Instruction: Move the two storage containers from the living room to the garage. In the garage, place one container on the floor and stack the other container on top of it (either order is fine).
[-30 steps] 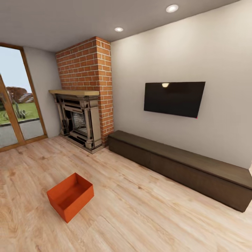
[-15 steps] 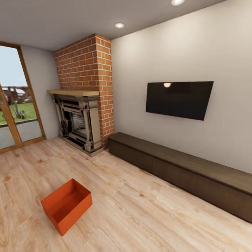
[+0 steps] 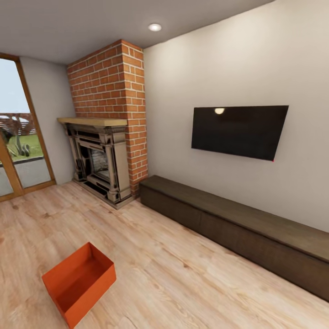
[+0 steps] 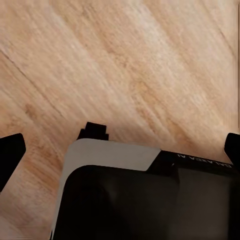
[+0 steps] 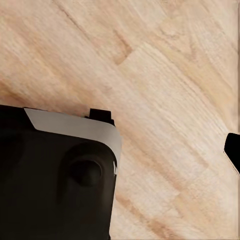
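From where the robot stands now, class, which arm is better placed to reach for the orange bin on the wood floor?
Left, probably. The orange bin lies low at the left of the head view, the robot's left side. Both wrist views look down on bare wood floor, so neither pincer is near it yet.

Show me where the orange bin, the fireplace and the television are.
orange bin (image 3: pixel 75 281), head view, on its inner floor.
fireplace (image 3: pixel 98 160), head view, on its dark opening.
television (image 3: pixel 238 131), head view, on the screen's middle.

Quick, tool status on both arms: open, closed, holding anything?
Left tool: open, fingertips wide apart, holding nothing.
Right tool: looks open, one fingertip set far out, holding nothing.
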{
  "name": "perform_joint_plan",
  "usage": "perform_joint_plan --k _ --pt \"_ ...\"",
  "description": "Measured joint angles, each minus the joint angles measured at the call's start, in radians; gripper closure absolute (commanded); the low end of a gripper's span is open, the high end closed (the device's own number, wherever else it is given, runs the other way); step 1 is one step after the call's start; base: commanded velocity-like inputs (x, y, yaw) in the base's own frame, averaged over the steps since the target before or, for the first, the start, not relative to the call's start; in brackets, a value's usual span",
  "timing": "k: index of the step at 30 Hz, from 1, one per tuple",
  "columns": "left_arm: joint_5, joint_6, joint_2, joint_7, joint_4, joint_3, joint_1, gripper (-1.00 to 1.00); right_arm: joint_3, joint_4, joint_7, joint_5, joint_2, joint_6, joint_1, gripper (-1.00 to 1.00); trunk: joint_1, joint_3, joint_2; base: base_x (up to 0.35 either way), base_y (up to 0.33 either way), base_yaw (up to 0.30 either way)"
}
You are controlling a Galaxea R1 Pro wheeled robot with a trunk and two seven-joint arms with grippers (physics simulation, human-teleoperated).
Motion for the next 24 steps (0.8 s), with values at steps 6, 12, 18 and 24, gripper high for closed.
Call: perform_joint_plan --k 6,12,18,24 --pt "0.000 -0.001 0.000 0.000 0.000 0.000 0.000 -1.00 -0.001 0.000 -0.001 -0.001 -0.001 -0.003 0.000 -1.00 0.000 0.000 0.000 0.321 -0.086 0.183" --pt "0.001 -0.002 0.000 0.000 0.000 0.000 0.000 -1.00 -0.001 0.000 0.000 -0.001 -0.001 -0.003 0.000 -1.00 0.000 0.000 0.000 0.321 -0.090 0.263" --pt "0.001 -0.002 0.000 0.000 0.000 0.001 0.000 -1.00 -0.001 0.000 0.000 -0.001 -0.001 -0.003 0.000 -1.00 0.000 0.000 0.000 0.321 -0.091 0.268" --pt "0.001 -0.003 0.000 0.000 0.000 0.001 0.000 -1.00 -0.001 0.000 -0.001 -0.001 -0.001 -0.003 0.000 -1.00 0.000 0.000 0.000 0.321 -0.091 0.268"
